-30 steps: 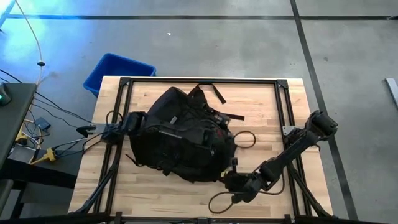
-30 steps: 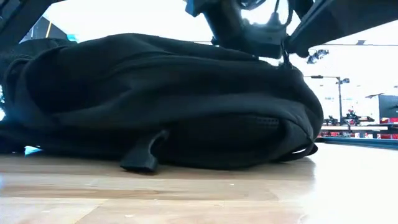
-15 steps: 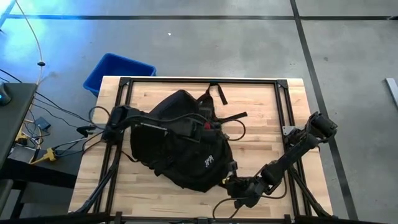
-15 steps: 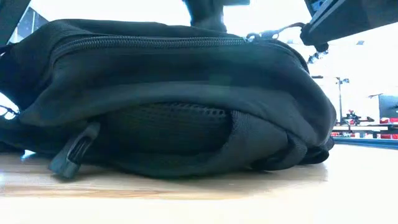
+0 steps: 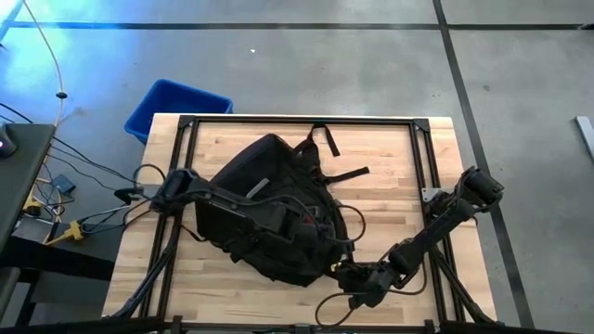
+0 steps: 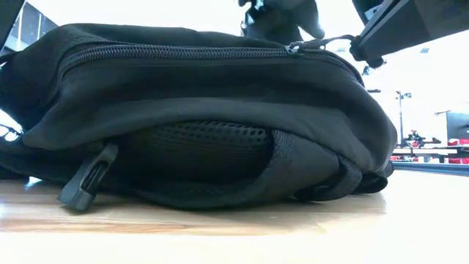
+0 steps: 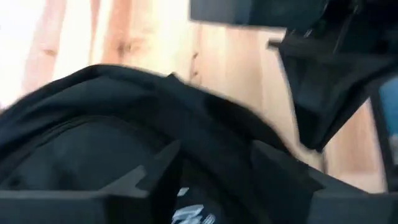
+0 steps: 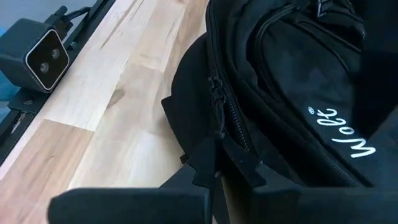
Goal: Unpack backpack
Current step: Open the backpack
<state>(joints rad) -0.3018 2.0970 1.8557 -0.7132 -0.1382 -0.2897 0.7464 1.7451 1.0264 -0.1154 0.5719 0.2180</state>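
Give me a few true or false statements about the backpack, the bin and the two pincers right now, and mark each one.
1. The large black fabric backpack lies on the light wooden table. True.
2. The blue plastic bin stands on the table beside the backpack. False: it sits on the floor off the table's far left corner.
3. The right pincer is shut at the backpack's edge. True.
4. The backpack's long zipper gapes wide open. False: in the low view it is zipped shut.
5. The left pincer is over the backpack. True.
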